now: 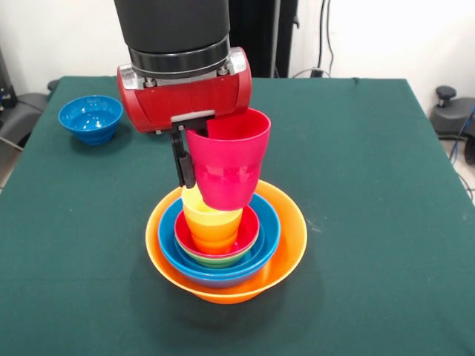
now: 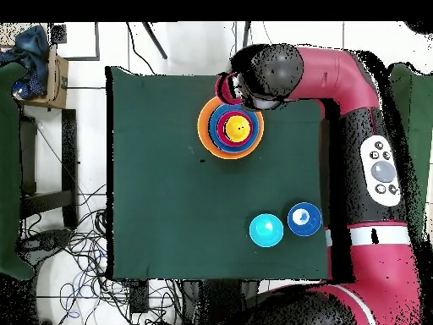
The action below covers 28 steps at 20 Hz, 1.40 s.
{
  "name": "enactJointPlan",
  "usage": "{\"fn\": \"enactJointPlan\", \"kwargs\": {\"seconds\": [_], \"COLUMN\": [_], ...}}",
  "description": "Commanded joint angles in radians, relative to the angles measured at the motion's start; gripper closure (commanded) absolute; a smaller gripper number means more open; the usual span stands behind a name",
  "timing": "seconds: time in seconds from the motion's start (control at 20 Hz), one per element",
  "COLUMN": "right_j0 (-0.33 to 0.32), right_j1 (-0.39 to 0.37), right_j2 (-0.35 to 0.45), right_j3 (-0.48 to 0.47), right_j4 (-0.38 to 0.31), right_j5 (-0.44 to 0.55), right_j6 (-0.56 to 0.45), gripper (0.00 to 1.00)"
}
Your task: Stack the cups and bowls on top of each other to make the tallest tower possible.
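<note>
The tower stands mid-table: a large orange bowl (image 1: 293,241) holds a blue bowl (image 1: 266,237), a green bowl and a red bowl (image 1: 249,228), with an orange cup (image 1: 215,236) and a yellow cup (image 1: 204,210) nested on top. It also shows in the overhead view (image 2: 230,127). My gripper (image 1: 194,172) is shut on the rim of a red-pink cup (image 1: 230,167), one finger (image 1: 183,163) outside the wall. The cup hangs slightly tilted, its base right at the yellow cup's rim. In the overhead view the red-pink cup (image 2: 226,87) peeks out beside the arm.
A dark-blue bowl (image 1: 90,117) sits at the far left of the table, also seen in the overhead view (image 2: 304,219). A light-blue bowl (image 2: 265,230) sits next to it. The green table cloth (image 1: 371,185) ends at edges all round.
</note>
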Motion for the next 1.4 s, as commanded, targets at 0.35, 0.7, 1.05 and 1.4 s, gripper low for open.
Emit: {"fn": "enactJointPlan", "kwargs": {"seconds": [0.35,0.7,1.05,1.4], "right_j0": [0.018,0.009,0.015,0.003], "right_j1": [0.014,0.006,0.010,0.010], "right_j2": [0.012,0.013,0.005,0.004], "right_j3": [0.093,0.115,0.112,0.119], "right_j4": [-0.046,-0.056,-0.069,-0.090], "right_j5": [0.117,0.143,0.187,0.196], "right_j6": [-0.309,-0.348,-0.368,-0.390], "gripper": [1.00,1.00,1.00,1.00]}}
